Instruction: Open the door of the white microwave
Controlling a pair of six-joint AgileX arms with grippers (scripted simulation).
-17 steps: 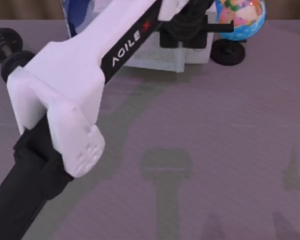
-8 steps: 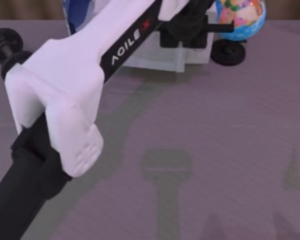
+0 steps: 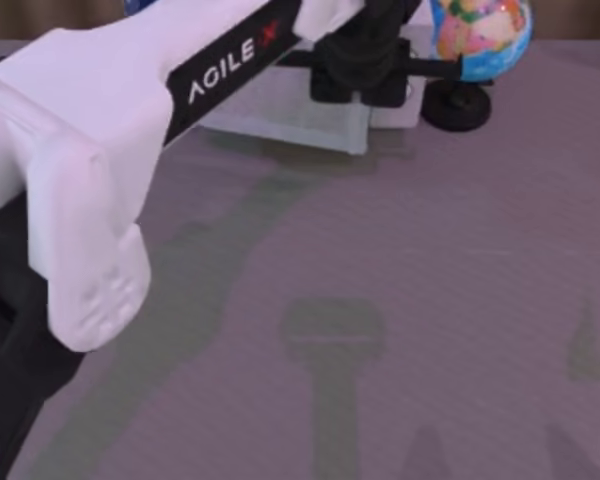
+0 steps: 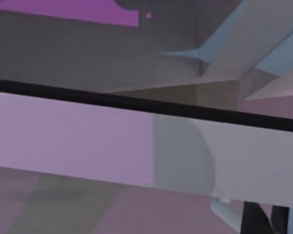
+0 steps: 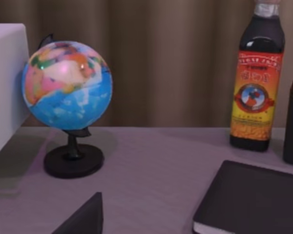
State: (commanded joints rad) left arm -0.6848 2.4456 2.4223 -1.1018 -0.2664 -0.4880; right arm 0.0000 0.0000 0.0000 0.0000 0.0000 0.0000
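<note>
Left gripper (image 3: 365, 70) sits at the top centre of the top view, black and pressed against the door (image 3: 280, 105) — whether its fingers grip the panel edge I cannot tell. That door lies just left of the gripper, its long axis running left to right, hinged out from the white microwave (image 3: 405, 105), which the left arm mostly hides. Right gripper is out of the top view; its wrist view shows a globe (image 5: 67, 92) and sauce bottle (image 5: 256, 78).
</note>
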